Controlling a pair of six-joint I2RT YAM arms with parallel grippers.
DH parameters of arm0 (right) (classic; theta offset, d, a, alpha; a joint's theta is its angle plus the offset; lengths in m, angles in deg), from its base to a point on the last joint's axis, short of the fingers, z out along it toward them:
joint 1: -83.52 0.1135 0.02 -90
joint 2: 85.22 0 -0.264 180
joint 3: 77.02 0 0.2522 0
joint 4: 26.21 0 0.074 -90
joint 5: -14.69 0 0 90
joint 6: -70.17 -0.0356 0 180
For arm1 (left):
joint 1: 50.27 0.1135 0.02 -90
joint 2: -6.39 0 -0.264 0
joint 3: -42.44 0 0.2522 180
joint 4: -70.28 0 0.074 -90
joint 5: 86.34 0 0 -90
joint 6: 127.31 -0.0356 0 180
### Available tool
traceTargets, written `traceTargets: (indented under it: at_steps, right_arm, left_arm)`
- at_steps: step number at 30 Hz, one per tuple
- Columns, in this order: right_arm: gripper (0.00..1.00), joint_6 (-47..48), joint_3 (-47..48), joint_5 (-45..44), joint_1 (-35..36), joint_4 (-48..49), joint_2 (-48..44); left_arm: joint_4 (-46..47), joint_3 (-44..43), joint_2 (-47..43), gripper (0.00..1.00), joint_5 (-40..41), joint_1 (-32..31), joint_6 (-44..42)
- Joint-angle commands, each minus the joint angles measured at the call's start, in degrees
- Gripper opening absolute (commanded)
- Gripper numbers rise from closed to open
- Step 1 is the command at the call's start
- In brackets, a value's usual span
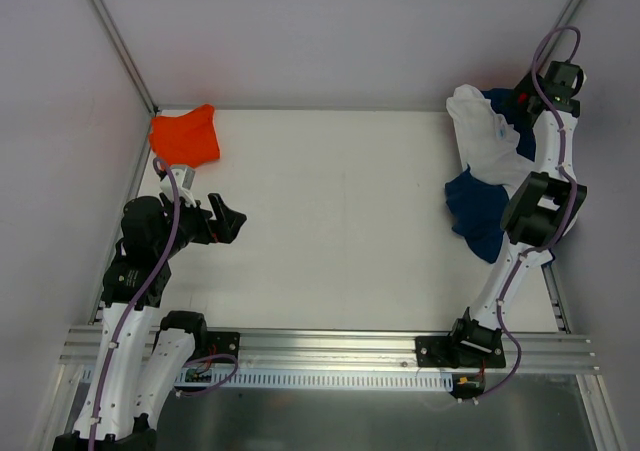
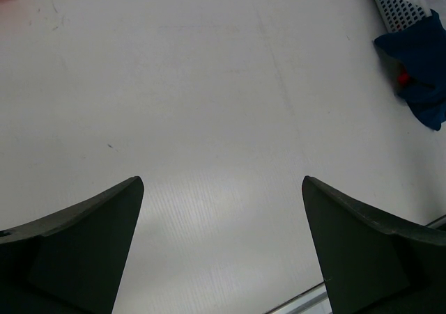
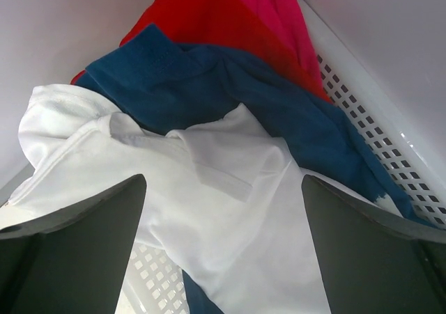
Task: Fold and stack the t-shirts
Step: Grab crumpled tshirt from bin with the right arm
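You had the top camera looking down over the whole table point(image 1: 330, 221), the left wrist camera low above it facing mostly bare table, with a glimpse of the navy t-shirt point(image 2: 421, 63), which the right wrist camera saw close up.

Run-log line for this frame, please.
left end effector: open, over bare table | right end effector: open, above white shirt heaped with navy shirt, red shirt | orange shirt: far-left corner

So the right gripper point(image 3: 223, 178) has its fingers spread wide, with the white t-shirt point(image 3: 230, 216) crumpled right between and ahead of them. Just past it the navy blue shirt point(image 3: 230, 84) pokes out from underneath, and the red shirt point(image 3: 209, 14) lies furthest out. The pile sits in a white perforated basket point(image 3: 380, 129), whose wall shows beyond the right finger.
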Motion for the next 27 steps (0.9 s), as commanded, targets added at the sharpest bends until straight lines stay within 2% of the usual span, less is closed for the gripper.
traceTargets:
  at_steps: [1,20,22,27]
  right_arm:
    - [0.99,0.45,0.37,0.23,-0.02,1.20,-0.37]
    - [0.98,0.71,-1.57,0.40,0.42,5.50,4.37]
    - [0.96,0.80,-1.92,0.58,0.33,5.77,4.46]
    - [0.67,0.80,-3.15,0.49,0.42,7.17,4.37]
  left_arm:
    - [0.68,-1.06,0.39,0.99,-1.75,-0.63,-1.06]
    - [0.24,-1.33,1.62,0.99,-2.45,-0.54,-1.32]
    - [0.24,-1.33,1.53,0.99,-2.45,-0.45,-1.32]
    - [0.15,-1.24,1.53,0.99,-2.54,-0.45,-1.32]
